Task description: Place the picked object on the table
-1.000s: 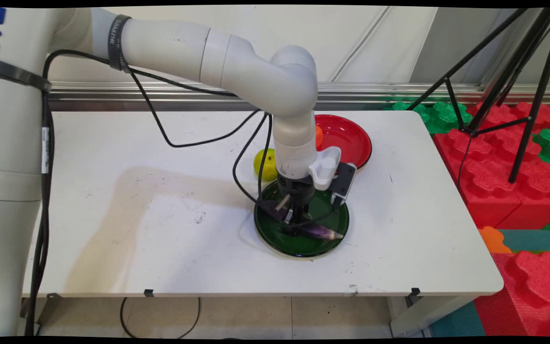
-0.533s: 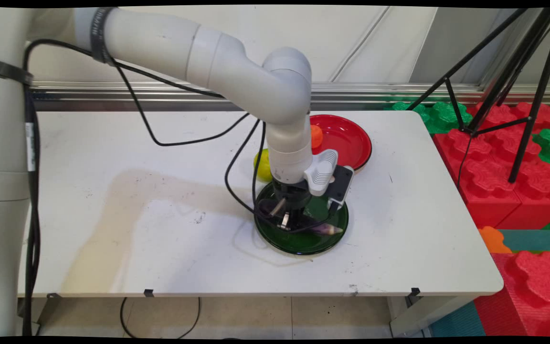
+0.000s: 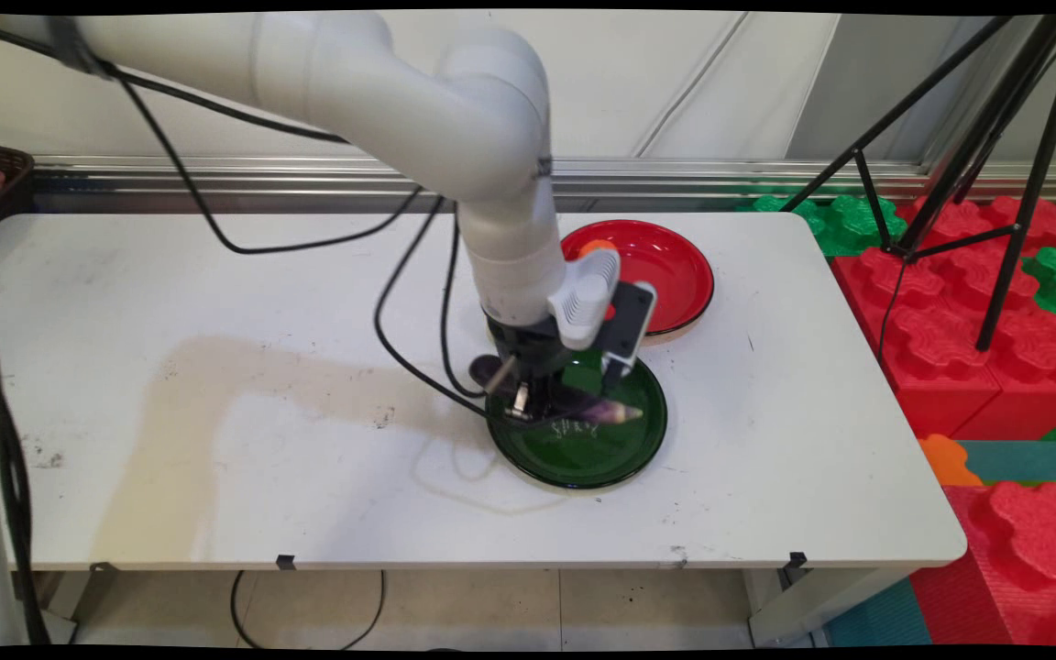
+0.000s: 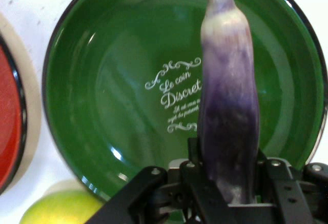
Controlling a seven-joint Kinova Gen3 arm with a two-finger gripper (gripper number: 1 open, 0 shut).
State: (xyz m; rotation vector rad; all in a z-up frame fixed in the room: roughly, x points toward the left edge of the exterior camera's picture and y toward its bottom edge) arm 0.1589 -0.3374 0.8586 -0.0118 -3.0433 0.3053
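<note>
Gripper (image 3: 528,408) holds eggplant (image 4: 228,116) above green plate (image 3: 583,454).

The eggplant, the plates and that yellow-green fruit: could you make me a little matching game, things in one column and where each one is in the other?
Things:
1. purple eggplant
2. green plate
3. red plate
4. yellow-green fruit

Places:
A. on the table, farther back, toward the wall
B. clamped in the gripper, lifted above a plate
C. on the table beside the green plate's rim
D. on the table right below the gripper

Pairs: 1-B, 2-D, 3-A, 4-C
</note>
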